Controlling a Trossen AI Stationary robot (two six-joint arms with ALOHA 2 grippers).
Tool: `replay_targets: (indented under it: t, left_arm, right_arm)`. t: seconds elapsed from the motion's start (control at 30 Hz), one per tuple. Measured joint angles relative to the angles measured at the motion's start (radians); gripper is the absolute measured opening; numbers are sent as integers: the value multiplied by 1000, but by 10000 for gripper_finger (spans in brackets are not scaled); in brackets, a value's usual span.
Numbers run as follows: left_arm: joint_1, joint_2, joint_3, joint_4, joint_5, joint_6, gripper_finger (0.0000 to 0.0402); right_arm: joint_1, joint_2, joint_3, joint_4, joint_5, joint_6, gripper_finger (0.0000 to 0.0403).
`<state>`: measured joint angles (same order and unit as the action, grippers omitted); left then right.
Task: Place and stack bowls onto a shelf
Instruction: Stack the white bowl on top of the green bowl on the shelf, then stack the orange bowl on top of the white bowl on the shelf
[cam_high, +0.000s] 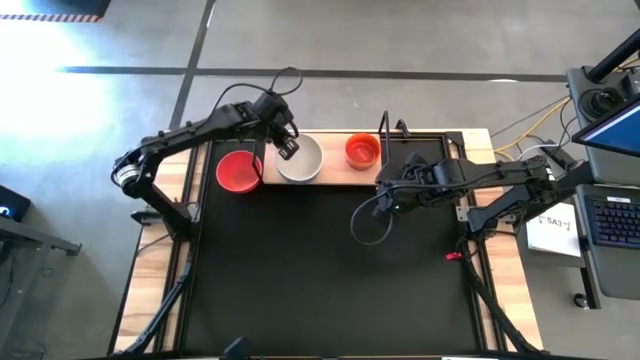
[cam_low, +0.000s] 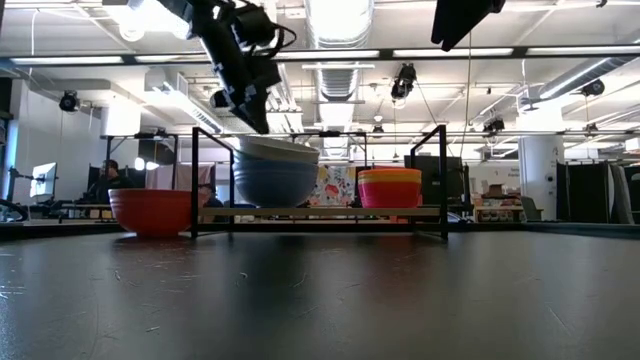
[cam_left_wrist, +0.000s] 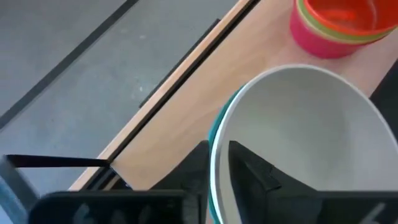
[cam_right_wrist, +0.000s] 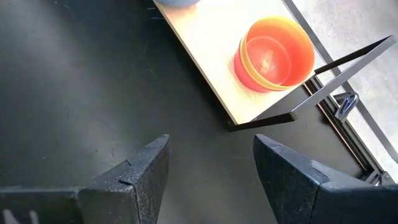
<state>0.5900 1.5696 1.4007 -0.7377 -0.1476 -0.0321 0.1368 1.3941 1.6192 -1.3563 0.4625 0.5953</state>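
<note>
Pinching the white bowl (cam_left_wrist: 298, 137)'s rim, the left hand (cam_high: 287, 146) hides a teal bowl (cam_left_wrist: 216, 134) nested beneath, seen by its wrist camera; the right hand (cam_right_wrist: 208, 168) hangs spread.

Open-plan lab, ceiling ducts (cam_low: 340, 70), monitor (cam_low: 44, 178)

the shelf (cam_high: 330, 180) was pale wood with black wire ends. on it sat a white bowl (cam_high: 300, 158) over teal. beside it stood an orange-red bowl (cam_high: 362, 150) over yellow and magenta.

Overhead, table-level, wrists — shelf (cam_high: 330, 178) shared
</note>
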Motion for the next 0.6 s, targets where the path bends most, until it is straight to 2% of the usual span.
replay_targets:
  t: [0.17, 0.3, 0.47, 0.6]
  left_arm:
    - [-1, 0, 86, -110, -1, 5, 76]
    - [-14, -10, 127, -261, -2, 13, 85]
    - [-56, -92, 90, -356, -2, -17, 86]
    - [-117, -214, 13, -362, 1, -74, 86]
  right_arm:
    - [0, 0, 0, 0, 0, 0, 219]
    - [0, 0, 0, -1, 0, 10, 219]
    - [0, 0, -1, -17, 0, 7, 219]
    - [0, 1, -6, -50, 0, 6, 219]
